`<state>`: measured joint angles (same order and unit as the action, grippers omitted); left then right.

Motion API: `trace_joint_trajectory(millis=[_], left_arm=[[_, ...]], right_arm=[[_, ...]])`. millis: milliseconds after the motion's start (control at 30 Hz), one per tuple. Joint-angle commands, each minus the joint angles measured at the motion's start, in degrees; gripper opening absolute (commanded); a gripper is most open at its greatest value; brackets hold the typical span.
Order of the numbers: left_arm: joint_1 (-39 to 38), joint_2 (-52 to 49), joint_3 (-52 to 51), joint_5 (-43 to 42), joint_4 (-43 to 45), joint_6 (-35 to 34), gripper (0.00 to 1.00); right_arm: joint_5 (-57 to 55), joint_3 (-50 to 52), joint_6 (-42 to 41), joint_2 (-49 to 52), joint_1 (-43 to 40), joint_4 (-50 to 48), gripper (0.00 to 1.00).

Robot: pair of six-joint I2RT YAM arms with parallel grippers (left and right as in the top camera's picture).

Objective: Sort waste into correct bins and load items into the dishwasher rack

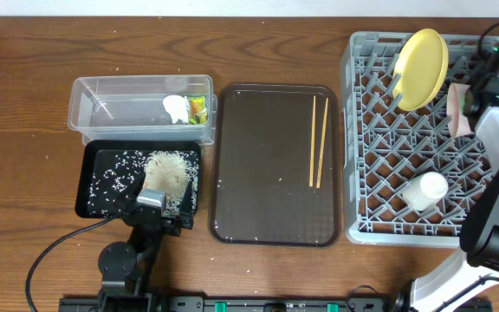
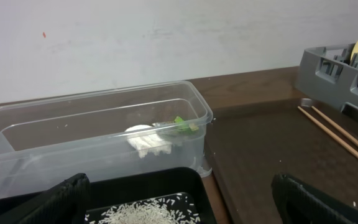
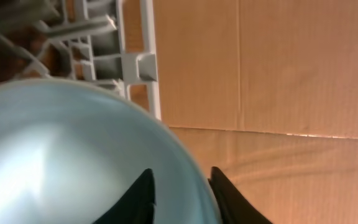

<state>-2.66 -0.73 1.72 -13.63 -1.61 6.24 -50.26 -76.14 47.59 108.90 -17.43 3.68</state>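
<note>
Waste [image 1: 175, 107] binned in tub [image 1: 111, 87] + black tray [image 1: 93, 204], plate [image 1: 423, 56]/cup [image 1: 427, 189]/pink bowl [image 1: 457, 108] in rack [image 1: 379, 173]; R jaws straddle blue bowl [image 3: 55, 143] rim there, can't tell if I'm gripping; L jaws open; chopsticks [image 1: 318, 143] left on brown tray [image 1: 267, 173].

Two chopsticks [image 1: 313, 139], one plate [image 1: 423, 65], one cup [image 1: 426, 189], one rack [image 1: 352, 139].

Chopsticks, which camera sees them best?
Overhead: both chopsticks lie whole, side by side, on the brown tray. Left wrist catches only part of them at its right edge. Right wrist shows none of them.
</note>
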Motion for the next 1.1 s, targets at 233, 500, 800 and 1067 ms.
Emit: trace_joint_trajectory(millis=[233, 500, 800, 1067], left_arm=[[0.35, 0.33, -1.49, -1.16, -1.03, 0.55, 0.95], [0.35, 0.33, -1.49, -1.16, -1.03, 0.57, 0.95], [0.35, 0.33, -1.49, -1.16, -1.03, 0.57, 0.95], [0.35, 0.33, -1.49, -1.16, -1.03, 0.55, 0.95]], right_arm=[[2.95, -0.09, -0.94, -0.7, 4.28, 0.83, 0.05], [7.98, -0.09, -3.89, -5.18, 4.44, 2.05, 0.46], [15.19, -0.09, -12.68, -10.78, 3.43, 7.69, 0.56], [36.22, -0.09, -49.13, -10.78, -6.03, 26.14, 0.59]])
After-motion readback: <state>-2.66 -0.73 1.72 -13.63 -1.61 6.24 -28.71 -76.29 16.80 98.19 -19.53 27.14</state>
